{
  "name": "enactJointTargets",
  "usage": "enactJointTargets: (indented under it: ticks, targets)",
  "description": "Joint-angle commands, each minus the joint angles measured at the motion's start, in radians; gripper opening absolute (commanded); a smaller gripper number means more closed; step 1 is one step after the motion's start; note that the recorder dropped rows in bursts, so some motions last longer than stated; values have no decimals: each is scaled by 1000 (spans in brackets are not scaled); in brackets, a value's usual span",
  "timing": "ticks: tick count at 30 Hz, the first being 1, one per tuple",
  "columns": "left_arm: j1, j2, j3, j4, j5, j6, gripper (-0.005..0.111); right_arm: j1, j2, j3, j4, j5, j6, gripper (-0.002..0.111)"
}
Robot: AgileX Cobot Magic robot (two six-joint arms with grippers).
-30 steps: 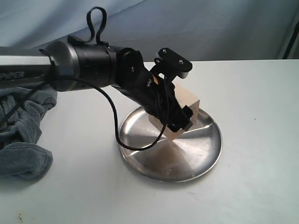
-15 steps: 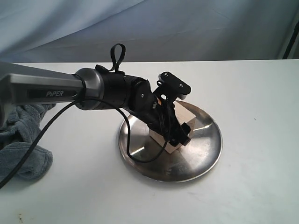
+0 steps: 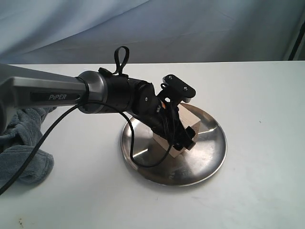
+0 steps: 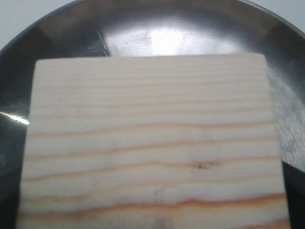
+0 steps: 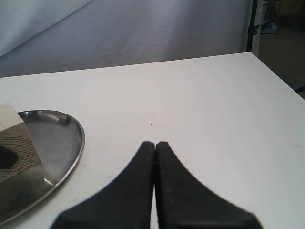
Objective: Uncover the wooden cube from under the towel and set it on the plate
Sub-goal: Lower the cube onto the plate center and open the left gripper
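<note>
The left arm has come down since a second ago, and the wooden cube, then tilted clear of the metal, now sits low on the plate, near its middle. The left fingers clasp the cube on opposite sides (the wrist view shows only its grained face over the shiny steel). The towel lies bunched at the left edge of the worktop, well apart from the plate. The right fingers are pressed together above the worktop, well away from the plate.

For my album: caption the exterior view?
Left gripper holds the wooden block on the steel plate; grey towel lies aside.
</note>
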Motion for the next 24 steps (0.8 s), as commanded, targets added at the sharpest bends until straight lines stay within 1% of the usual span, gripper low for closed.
enactJointTargets:
  ticks: [1, 5, 8, 14, 24]
  targets:
    - [-5, -10, -13, 0, -25, -6, 68, 0, -6, 3, 5, 12, 4, 3]
    - [-5, -10, -13, -5, -25, -6, 86, 0, -6, 3, 5, 12, 4, 3]
    - [-5, -13, -13, -5, -17, -6, 92, 0, -6, 3, 5, 12, 4, 3]
    - [-5, -30, -13, -3, -17, -6, 93, 0, -6, 3, 5, 12, 4, 3]
    - [-5, -128, -13, 0, -19, -10, 93, 0, -6, 3, 5, 12, 4, 3]
